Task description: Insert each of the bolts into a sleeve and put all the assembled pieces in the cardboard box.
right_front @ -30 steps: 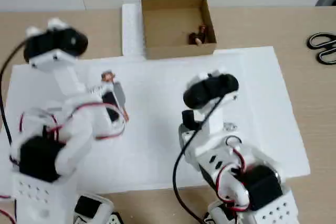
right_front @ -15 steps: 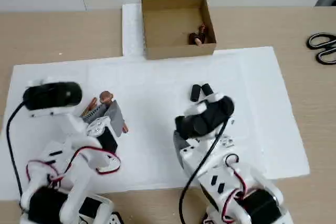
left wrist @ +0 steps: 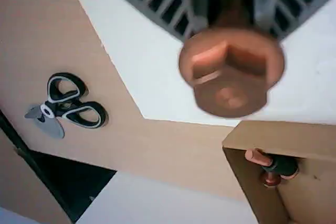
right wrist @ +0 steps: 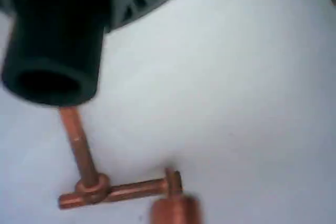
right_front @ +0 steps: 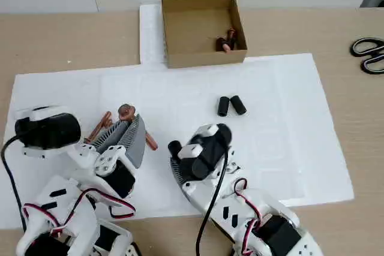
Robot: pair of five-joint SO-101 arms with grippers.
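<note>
Supporting table point(right_front: 60, 40): tan wood, bare along the 9, 12 and 3 o'clock margins of the high view.
Paper sheet point(right_front: 288, 136): white, spread over the middle of the table.
Left arm point(right_front: 66, 202): stood at 8 o'clock and hid that corner of the paper sheet.
Right arm point(right_front: 252, 220): stood at 6 o'clock, its wrist leaning toward 10 o'clock.
Cardboard box point(right_front: 204, 59): open-topped, at 12 o'clock, against the sheet's far edge. Two assembled pieces point(right_front: 227, 40) lay by its 3 o'clock wall.
Scissors point(right_front: 369, 55): black-handled, on bare table at 2 o'clock, well apart from everything else.
Left gripper point(right_front: 128, 125): jaws pinched the held bolt point(right_front: 126, 112) by its shank. The copper hex head pointed toward 11 o'clock, and in the left wrist view it blocked part of the sheet.
Right gripper point(right_front: 176, 154): jaws pinched the held sleeve point(right_front: 174, 147), a black tube, at 4 o'clock from the left gripper and near it. Its open bore showed in the right wrist view.
Two sleeves point(right_front: 230, 105): black, side by side on the sheet near centre, at 1 o'clock from the right gripper.
Loose bolts point(right_front: 99, 127): copper, on the sheet just beside the left gripper at its 9 o'clock, partly covered by it. In the right wrist view two of them touched, and the held sleeve hid one shank's end.
</note>
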